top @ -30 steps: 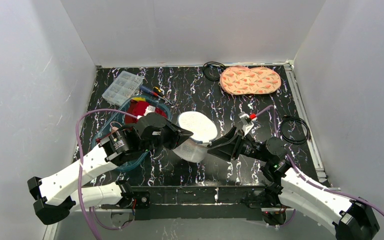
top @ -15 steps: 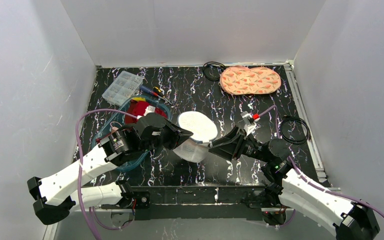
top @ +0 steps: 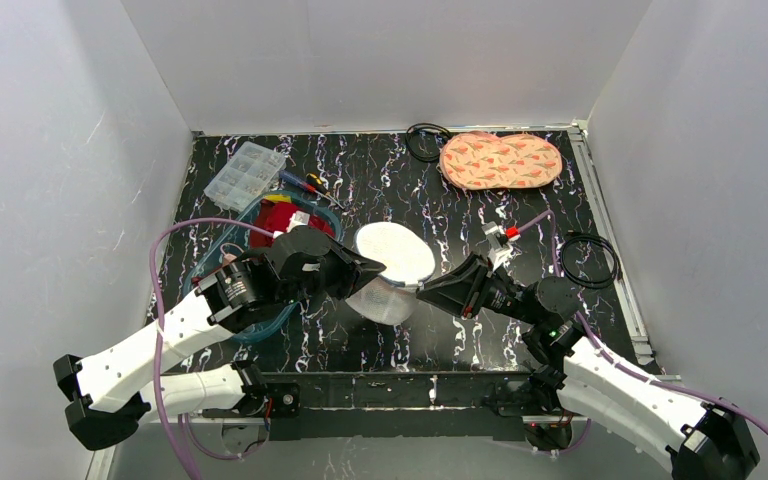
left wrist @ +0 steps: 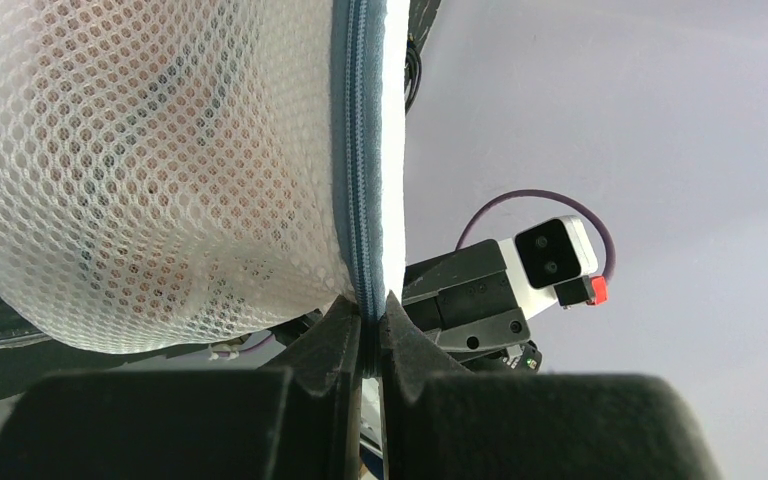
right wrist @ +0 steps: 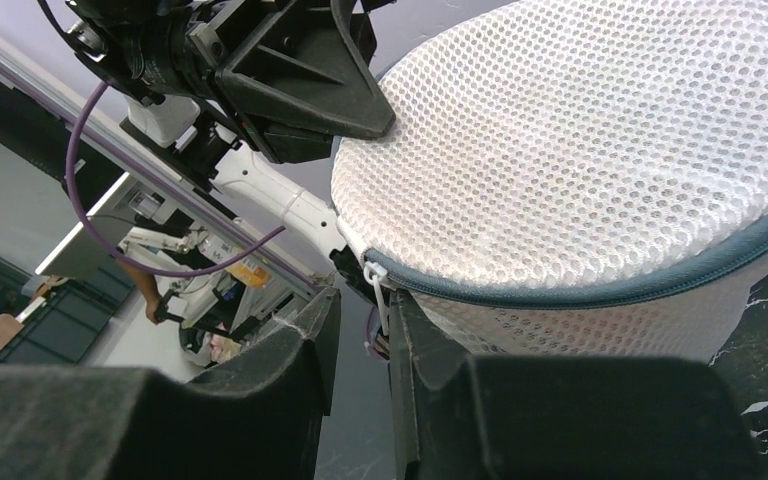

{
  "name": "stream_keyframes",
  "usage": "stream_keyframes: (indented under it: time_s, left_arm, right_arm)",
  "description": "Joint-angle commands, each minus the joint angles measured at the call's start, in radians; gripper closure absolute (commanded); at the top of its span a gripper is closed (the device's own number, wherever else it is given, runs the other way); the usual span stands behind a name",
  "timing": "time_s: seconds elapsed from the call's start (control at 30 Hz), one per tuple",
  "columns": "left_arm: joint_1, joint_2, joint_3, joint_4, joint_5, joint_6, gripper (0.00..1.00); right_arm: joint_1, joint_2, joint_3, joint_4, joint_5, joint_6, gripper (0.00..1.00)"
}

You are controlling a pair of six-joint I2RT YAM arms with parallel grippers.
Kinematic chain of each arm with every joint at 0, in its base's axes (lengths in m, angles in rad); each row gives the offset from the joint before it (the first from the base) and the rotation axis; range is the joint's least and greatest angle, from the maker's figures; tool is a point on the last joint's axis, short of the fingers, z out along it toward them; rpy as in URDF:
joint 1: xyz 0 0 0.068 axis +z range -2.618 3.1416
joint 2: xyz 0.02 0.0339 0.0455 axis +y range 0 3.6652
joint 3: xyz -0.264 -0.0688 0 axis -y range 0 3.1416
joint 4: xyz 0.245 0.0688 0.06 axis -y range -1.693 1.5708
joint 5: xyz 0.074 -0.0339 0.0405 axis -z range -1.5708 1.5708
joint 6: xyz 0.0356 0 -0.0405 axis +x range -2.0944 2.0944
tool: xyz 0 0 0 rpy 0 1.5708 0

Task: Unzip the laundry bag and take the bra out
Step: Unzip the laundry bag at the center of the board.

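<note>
The left tool (left wrist: 368,318) is clamped on the bag's (top: 388,275) zipper seam, holding it tilted up at mid-surface (top: 460,190) to tension the trim, while the right tool (right wrist: 362,305), jaws slightly apart, straddles the pull (right wrist: 374,285), seemingly to pinch it.

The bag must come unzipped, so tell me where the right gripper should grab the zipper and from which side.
Pinch the small white pull tab hanging from the blue-grey zipper trim of the laundry bag, coming from the side opposite the left gripper, which clamps the rim. The tab dangles free below the trim, between the right gripper's jaws.
</note>
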Motion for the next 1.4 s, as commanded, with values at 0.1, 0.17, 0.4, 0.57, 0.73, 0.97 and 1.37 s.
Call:
stream_keyframes:
  time_s: [0.1, 0.17, 0.4, 0.57, 0.73, 0.97, 1.37]
  left_arm:
    - [-0.005, -0.031, 0.037, 0.003, -0.016, 0.009, 1.0]
    - [-0.004, -0.032, 0.038, 0.003, -0.015, 0.009, 1.0]
    - [-0.005, -0.036, 0.029, 0.002, -0.015, 0.009, 1.0]
    - [-0.004, -0.04, 0.023, 0.002, -0.015, 0.009, 1.0]
    - [-0.005, -0.036, 0.021, 0.013, -0.006, 0.016, 1.0]
    - [-0.004, 0.009, -0.028, 0.145, 0.058, 0.148, 1.0]
    - [0.2, 0.336, -0.215, 0.636, 0.557, 0.647, 0.93]
  right_arm:
    - [0.007, -0.007, 0.031, 0.015, 0.025, -0.017, 0.76]
    - [0.006, -0.01, 0.028, 0.005, 0.029, -0.019, 0.79]
    - [0.006, -0.039, 0.036, -0.09, 0.043, -0.062, 0.94]
    - [0.006, -0.09, 0.043, -0.225, 0.077, -0.114, 0.99]
    - [0.006, -0.122, 0.064, -0.341, 0.108, -0.16, 0.99]
    - [0.006, -0.169, 0.153, -0.702, 0.195, -0.35, 0.99]
    - [0.008, -0.16, 0.162, -1.01, 0.266, -0.459, 0.99]
